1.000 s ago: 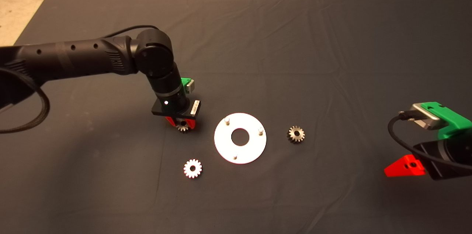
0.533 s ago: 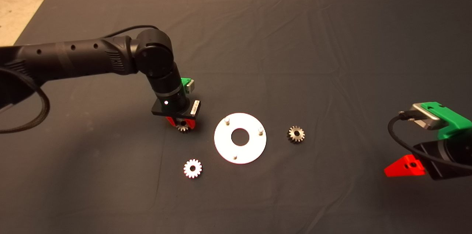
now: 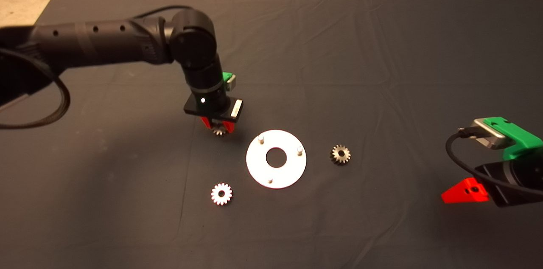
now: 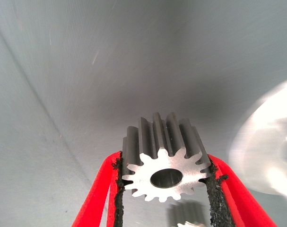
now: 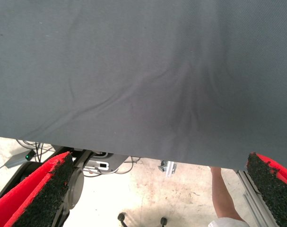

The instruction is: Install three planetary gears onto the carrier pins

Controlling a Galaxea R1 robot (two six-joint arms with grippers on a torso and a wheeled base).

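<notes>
My left gripper [image 3: 218,130] hangs above the mat just left of the white disc [image 3: 276,175], shut on a planetary gear [image 4: 163,162] held by its toothed sides between the black pads [image 4: 118,189]. That gear [image 3: 219,131] peeks out under the fingers in the head view. Three carrier pins stand on the disc: one at its far left [image 3: 261,137], one at its right [image 3: 300,150], one at its near side [image 3: 270,181]. A pale gear [image 3: 221,194] lies flat near-left of the disc. A darker gear [image 3: 340,154] lies right of it. My right gripper [image 3: 464,190] waits open at the lower right edge.
The dark mat [image 3: 382,57] has shallow wrinkles across it. In the right wrist view the mat's edge, cables, a metal frame and a person's arm [image 5: 223,196] show on the floor beyond.
My left gripper has lifted the gear off the mat and moved up and slightly right, toward the disc. The other gears, the disc and the right arm have stayed put.
</notes>
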